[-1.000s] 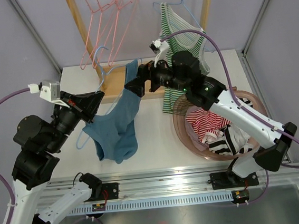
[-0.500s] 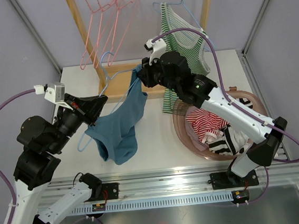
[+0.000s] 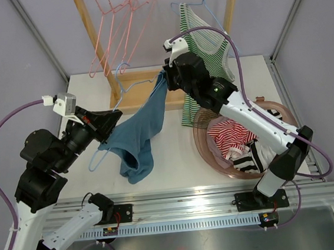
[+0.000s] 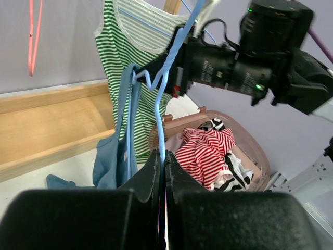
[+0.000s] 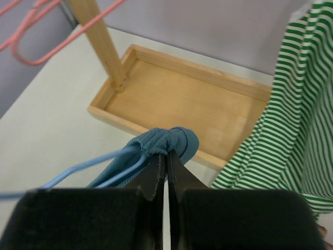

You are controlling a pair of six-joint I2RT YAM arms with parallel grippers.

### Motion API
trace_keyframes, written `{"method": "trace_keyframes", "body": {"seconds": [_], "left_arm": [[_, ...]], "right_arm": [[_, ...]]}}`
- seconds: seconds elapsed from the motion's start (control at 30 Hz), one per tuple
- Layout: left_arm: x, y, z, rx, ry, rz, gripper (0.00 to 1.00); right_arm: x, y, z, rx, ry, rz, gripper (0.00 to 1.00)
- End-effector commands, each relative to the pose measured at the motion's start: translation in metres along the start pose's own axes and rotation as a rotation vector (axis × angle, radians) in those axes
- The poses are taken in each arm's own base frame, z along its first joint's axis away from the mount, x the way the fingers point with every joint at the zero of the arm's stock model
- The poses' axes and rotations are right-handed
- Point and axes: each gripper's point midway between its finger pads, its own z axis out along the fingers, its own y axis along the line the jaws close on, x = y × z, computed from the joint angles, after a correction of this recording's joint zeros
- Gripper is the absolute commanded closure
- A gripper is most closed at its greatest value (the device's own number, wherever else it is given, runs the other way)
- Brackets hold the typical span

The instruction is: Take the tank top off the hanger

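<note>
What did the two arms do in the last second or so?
The right gripper closed on a bunched edge of the blue tank top and pulled it toward the rack, stretching it. The left gripper stayed shut on the hanger; the basket didn't move.

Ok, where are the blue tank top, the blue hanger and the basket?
blue tank top [image 3: 134, 139]: top view, middle of the hanging cloth.
blue hanger [image 4: 160, 120]: left wrist view, on the lower stretch of wire.
basket [image 3: 201, 142]: top view, on its left wall.
</note>
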Motion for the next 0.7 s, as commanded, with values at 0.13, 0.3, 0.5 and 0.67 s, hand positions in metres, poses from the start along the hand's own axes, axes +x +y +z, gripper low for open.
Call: {"method": "trace_keyframes", "body": {"seconds": [0.13, 0.3, 0.5, 0.67], "left_arm": [[-0.024, -0.03, -0.014, 0.133, -0.071, 0.005, 1.0], [-0.046, -0.03, -0.007, 0.126, -0.176, -0.015, 1.0], [-0.079, -0.049, 0.023, 0.259, -0.37, -0.034, 1.0], [-0.108, -0.052, 0.057, 0.304, -0.536, 0.016, 1.0]], "right_arm": [[-0.009, -0.059, 0.015, 0.177, 0.02, -0.013, 1.0], [-0.016, -0.027, -0.012, -0.026, 0.008, 0.04, 1.0], [-0.039, 0.041, -0.084, -0.469, -0.066, 0.165, 1.0], [-0.076, 0.085, -0.155, -0.809, -0.118, 0.244, 1.0]]}}
